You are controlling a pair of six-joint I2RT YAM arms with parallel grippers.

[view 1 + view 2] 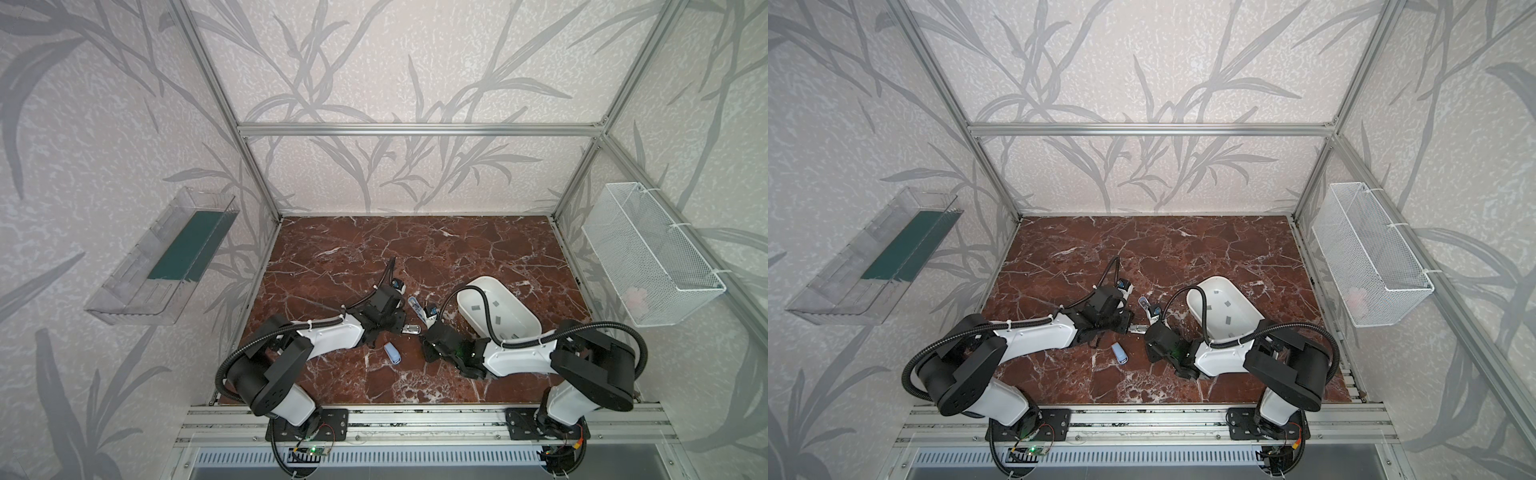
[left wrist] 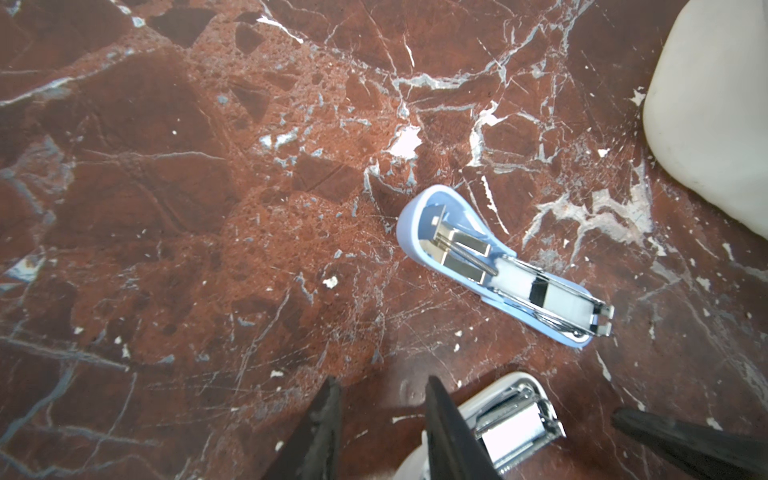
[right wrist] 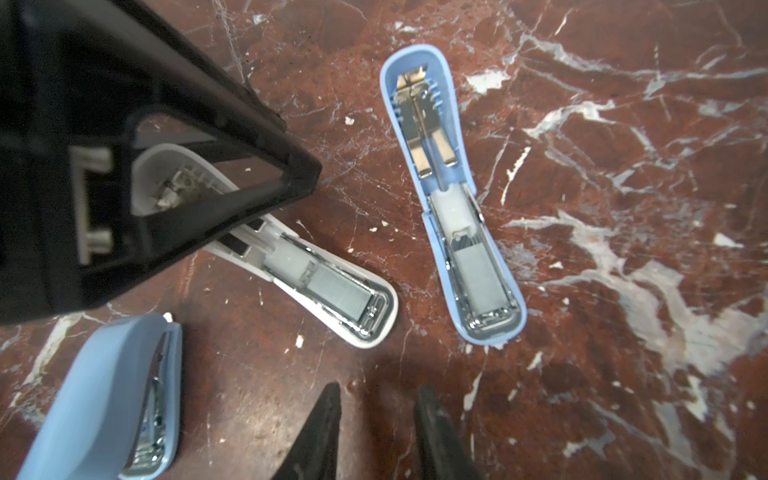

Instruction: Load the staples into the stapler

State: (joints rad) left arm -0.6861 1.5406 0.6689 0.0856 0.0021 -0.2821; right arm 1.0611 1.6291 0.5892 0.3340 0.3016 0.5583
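Note:
Three staplers lie between my grippers. The white stapler (image 3: 332,291) lies folded open with a grey strip of staples (image 3: 340,295) in its channel. An open blue stapler (image 3: 457,208) also holds a grey strip. A shut blue stapler (image 3: 112,395) lies nearer the front. My left gripper (image 2: 382,380) stands open over bare marble, one finger beside the white stapler (image 2: 511,419). My right gripper (image 3: 378,388) is open too, empty, just short of the white stapler. Loose staples (image 1: 497,320) lie in the white tub (image 1: 465,297). In both top views the grippers (image 1: 402,328) (image 1: 424,341) face each other.
The white tub (image 1: 1196,293) sits right of centre, behind my right arm. A clear wall bin (image 1: 166,257) hangs on the left and a white mesh basket (image 1: 648,253) on the right. The marble tabletop (image 1: 415,249) stretches bare toward the back wall.

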